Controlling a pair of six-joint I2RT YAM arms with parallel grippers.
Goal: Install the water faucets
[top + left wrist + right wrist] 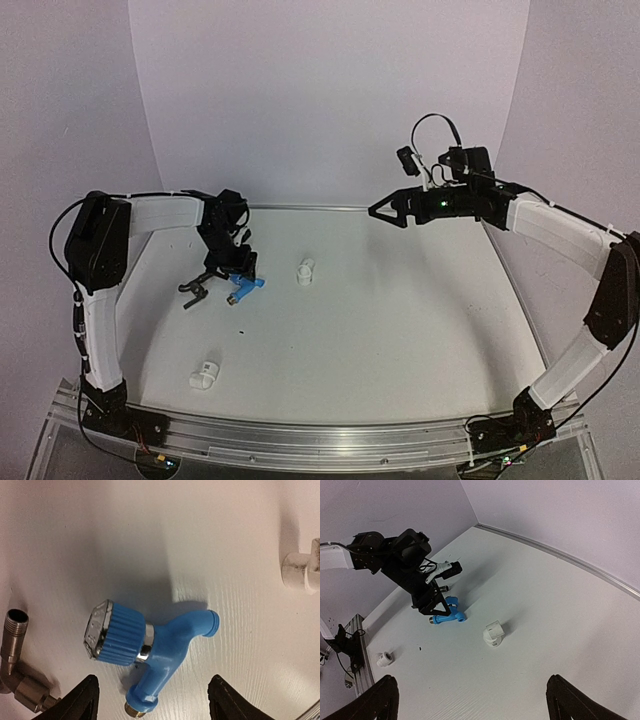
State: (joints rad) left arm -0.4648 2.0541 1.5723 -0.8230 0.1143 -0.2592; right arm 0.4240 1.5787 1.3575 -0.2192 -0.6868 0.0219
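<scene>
- The table (400,330) holds all the parts. The step in hand looks like the first pick-up, with nothing installed yet.
- The right arm (560,235) reaches out level, high over the far right side and well apart from the parts. Its gripper (472,700) is spread wide and holds nothing.
- The left arm (165,212) bends down over the left middle, wrist pointing at the surface.
- The left gripper (154,687) is open, with one finger on each side of the tap and neither touching it.
- The blue tap (160,650) lies on its side between those fingers, with the knob to the left and the spout to the right. The best grip is probably across the stem just above the threaded end, leaving the threads free.
- A white fitting (305,271) stands near the tap, probably where it goes. A second one (203,375) lies nearer the arm bases.
- A metal elbow (17,670) sits just beside the left finger, which should come down without catching it.
</scene>
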